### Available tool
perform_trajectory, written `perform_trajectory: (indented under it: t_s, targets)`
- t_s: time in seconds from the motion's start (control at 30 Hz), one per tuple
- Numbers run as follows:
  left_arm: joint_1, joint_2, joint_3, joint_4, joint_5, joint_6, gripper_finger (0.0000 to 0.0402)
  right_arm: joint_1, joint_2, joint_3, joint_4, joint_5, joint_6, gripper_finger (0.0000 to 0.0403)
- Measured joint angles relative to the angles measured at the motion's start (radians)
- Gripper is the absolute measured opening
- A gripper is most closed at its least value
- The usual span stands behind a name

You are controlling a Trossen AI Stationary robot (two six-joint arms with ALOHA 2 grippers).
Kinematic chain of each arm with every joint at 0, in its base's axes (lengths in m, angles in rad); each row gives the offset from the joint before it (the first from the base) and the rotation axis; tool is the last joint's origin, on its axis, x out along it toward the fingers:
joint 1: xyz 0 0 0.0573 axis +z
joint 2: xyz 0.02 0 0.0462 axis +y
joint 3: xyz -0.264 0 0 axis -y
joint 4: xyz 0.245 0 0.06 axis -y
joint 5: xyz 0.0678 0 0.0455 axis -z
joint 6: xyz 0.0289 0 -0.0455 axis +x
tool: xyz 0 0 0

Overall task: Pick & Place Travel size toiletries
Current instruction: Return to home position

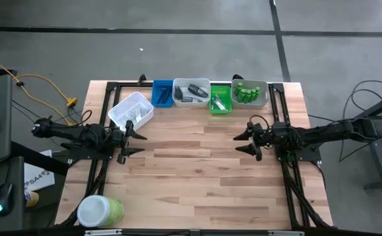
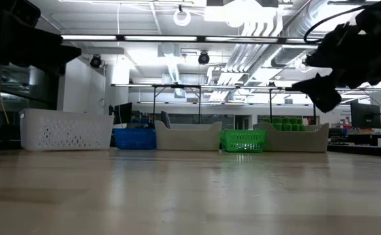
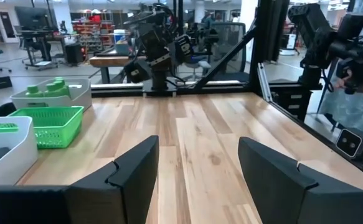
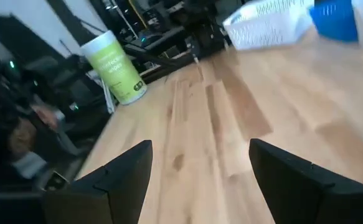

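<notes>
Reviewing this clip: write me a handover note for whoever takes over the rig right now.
Left end effector: open, empty, above the table near the perforated white bin.
Right end effector: open, empty, facing it across the table.
Green bottles sit in the far-right bin, dark grey pieces in the middle bin.
Done: every toiletry in view is binned.
Left: probably only parking the arms.

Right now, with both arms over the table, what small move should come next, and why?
Probably draw both arms back toward rest: the left gripper and right gripper are open and empty, and the toiletries I can see sit in the bins along the far edge.
</notes>
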Motion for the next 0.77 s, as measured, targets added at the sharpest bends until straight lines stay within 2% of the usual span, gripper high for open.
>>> perform_trajectory:
  t_s: [0.13,0.77]
  targets:
    - [-0.001,0.0,0.0,0.0,0.0,0.001,0.022,0.0,0.009,0.0,-0.018,-0.002,0.115,0.0261]
    - [-0.001,0.0,0.001,-0.004,-0.003,0.001,0.022,0.0,0.009,0.0,-0.023,-0.001,0.081,0.0261]
